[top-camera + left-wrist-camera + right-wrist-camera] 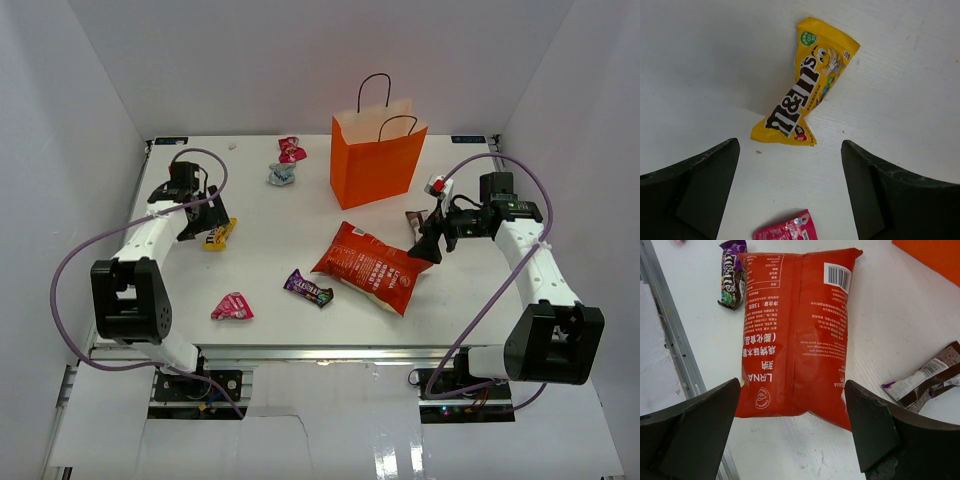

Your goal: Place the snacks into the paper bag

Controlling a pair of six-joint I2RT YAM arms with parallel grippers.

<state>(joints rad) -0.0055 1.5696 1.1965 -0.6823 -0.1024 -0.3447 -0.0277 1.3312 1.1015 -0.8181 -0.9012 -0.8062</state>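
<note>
The orange paper bag (375,155) stands upright at the back centre; a corner of the paper bag (935,255) shows in the right wrist view. The red-orange chip bag (370,265) (795,335) lies flat in the middle. My right gripper (428,245) (792,410) is open, its jaws held well above the table, short of the chip bag's near end. My left gripper (200,225) (790,165) is open just short of a yellow candy pack (218,235) (807,85), holding nothing. A purple candy (308,288) (732,275) lies left of the chip bag. A dark brown bar (415,220) (927,380) lies by my right gripper.
A pink candy (232,307) (787,229) lies near the front left. Another pink candy (291,150) and a silver-blue one (283,174) sit at the back, left of the paper bag. White walls enclose the table; a metal rail (670,340) runs along its front edge.
</note>
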